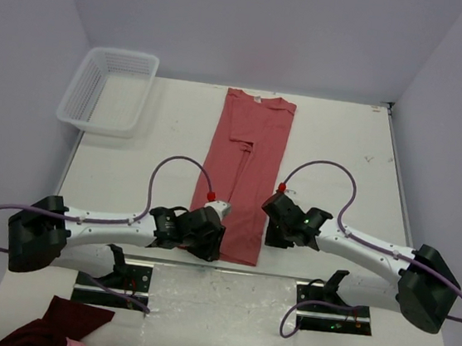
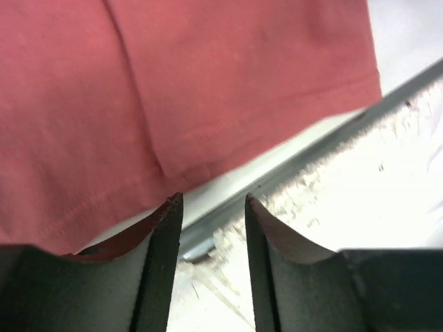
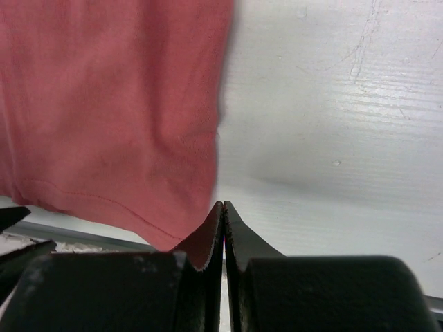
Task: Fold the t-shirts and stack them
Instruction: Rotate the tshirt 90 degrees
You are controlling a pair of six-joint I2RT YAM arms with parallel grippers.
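left gripper (image 2: pixel 211 200): jaws spread, nothing between them, only the near edge of the table (image 1: pixel 343 144) shows in the gap. One fingertip sits right at the hem of the t-shirt (image 1: pixel 243 174). left arm lies low, stretched from its base on the left toward the right, wrist at the shirt's near-left corner.

right gripper (image 3: pixel 221 205): jaws pressed together. The shirt's near-right corner meets the fingertips; can't tell if any cloth is caught between them. right arm also low, reaching left from its base on the right, wrist just beside the shirt's right edge, a bit farther up the table than the left one.

t-shirt: one, salmon-red, folded lengthwise into a narrow strip, flat at table centre. Collar at the far end, hem at the near edge between the two grippers.

White mesh basket (image 1: pixel 107 92) at the far-left corner, well apart from the shirt. Dark maroon cloth bundle (image 1: pixel 59 325) with a pink patch at the near left, on the near side of the left base.
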